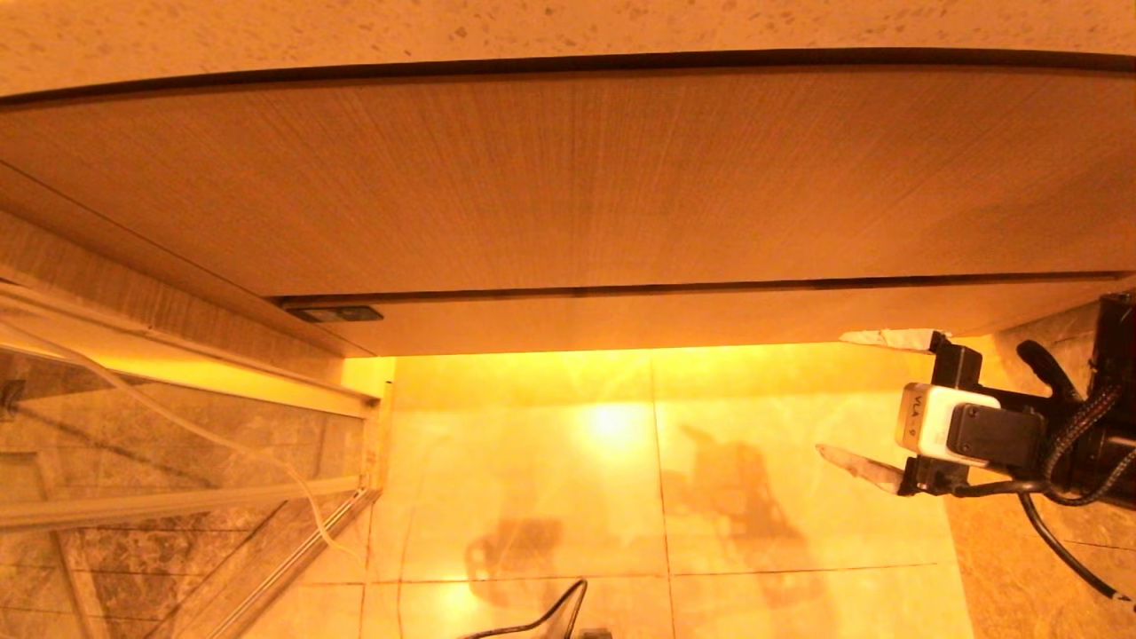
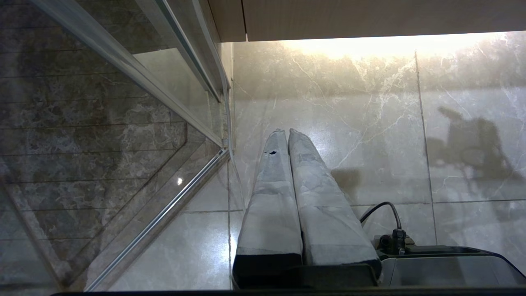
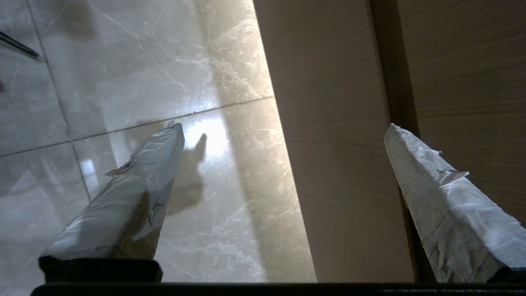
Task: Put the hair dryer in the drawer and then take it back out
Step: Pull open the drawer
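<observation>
The drawer (image 1: pixel 710 321) is shut, a low wood-grain strip under the taller panel (image 1: pixel 568 177). The hair dryer is out of view. My right gripper (image 1: pixel 834 395) hangs open at the drawer's right end with nothing between its fingers. In the right wrist view this gripper (image 3: pixel 283 128) straddles the drawer front (image 3: pixel 337 164): one taped finger (image 3: pixel 135 197) is over the floor, the other (image 3: pixel 435 193) is at the dark gap above the drawer front. My left gripper (image 2: pixel 284 132) is shut and empty, held low above the floor tiles.
A glass shower screen with a metal frame (image 1: pixel 177 497) stands at the left. Glossy marble floor tiles (image 1: pixel 621 497) lie below the cabinet. A speckled countertop (image 1: pixel 532 27) runs along the top. A small dark fitting (image 1: pixel 337 313) sits at the drawer's left end.
</observation>
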Robot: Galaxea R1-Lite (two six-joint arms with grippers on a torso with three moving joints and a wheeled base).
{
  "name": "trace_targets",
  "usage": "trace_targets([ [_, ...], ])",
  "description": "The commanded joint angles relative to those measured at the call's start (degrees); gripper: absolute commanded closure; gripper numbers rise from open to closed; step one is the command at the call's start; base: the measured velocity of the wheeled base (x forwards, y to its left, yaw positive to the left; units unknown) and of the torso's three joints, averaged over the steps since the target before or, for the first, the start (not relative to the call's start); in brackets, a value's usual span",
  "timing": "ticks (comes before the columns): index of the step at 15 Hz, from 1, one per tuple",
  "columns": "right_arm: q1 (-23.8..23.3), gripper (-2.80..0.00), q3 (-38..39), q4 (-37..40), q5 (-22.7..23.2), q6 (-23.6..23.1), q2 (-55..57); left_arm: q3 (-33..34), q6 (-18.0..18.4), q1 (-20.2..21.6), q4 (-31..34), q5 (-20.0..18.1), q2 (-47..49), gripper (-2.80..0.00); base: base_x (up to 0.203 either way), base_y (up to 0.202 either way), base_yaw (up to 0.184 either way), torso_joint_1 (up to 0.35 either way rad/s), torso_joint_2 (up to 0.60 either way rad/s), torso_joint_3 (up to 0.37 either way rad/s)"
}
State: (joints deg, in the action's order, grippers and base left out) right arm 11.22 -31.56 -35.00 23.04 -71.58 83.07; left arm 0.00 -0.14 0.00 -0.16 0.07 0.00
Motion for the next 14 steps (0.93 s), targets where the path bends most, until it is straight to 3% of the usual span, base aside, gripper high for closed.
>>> trace_targets([
  [1, 0.12, -2.80, 0.10, -1.03, 0.16, -0.40, 0.69, 0.00, -0.04, 0.00, -0.02, 0.01, 0.00, 0.00, 0.000, 0.000, 0.000, 0.000, 0.00, 0.000],
  [14, 0.07, -2.80, -6.49, -10.41, -1.19, -0.50, 13.64, 0.00, -0.04, 0.00, -0.02, 0.01, 0.00, 0.00, 0.000, 0.000, 0.000, 0.000, 0.00, 0.000],
])
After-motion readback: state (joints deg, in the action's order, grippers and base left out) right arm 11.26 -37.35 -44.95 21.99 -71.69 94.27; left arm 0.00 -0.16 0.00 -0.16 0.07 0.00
